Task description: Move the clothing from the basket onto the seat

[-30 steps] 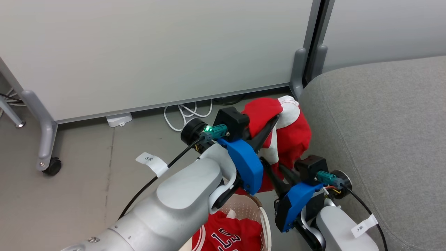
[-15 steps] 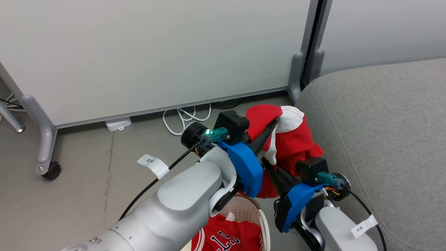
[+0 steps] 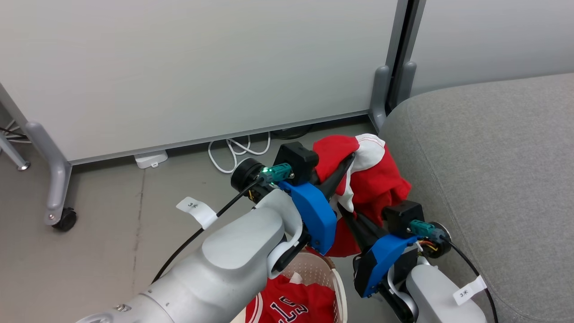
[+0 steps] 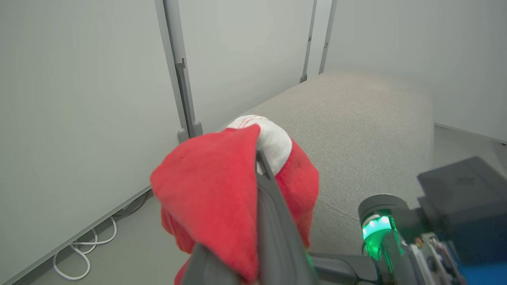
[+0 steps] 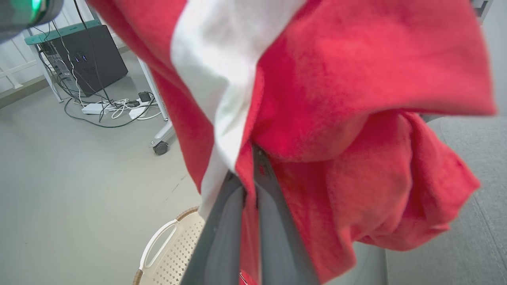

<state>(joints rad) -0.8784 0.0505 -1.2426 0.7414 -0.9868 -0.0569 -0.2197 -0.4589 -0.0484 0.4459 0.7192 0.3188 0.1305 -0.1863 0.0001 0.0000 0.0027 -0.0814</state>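
My left gripper is clamped shut on the top of the red garment, the one with the broad white panel. I hold it up in the air between the basket and the sofa, and the cloth bunches over my fingertips and hangs down from there. My right gripper is lower and closer to my body, its jaws pressed together on a fold of the same garment beside the white stripe. In the right wrist view the red cloth drapes over both fingers. The basket stands on the floor under my arms, and the red jersey with black-and-white lettering lies inside it. The grey sofa is on my right, just beside the hanging garment, but I cannot tell whether the cloth touches its rounded edge. Ahead is a pale partition on wheeled feet, with a white cable looped on the floor at its foot.
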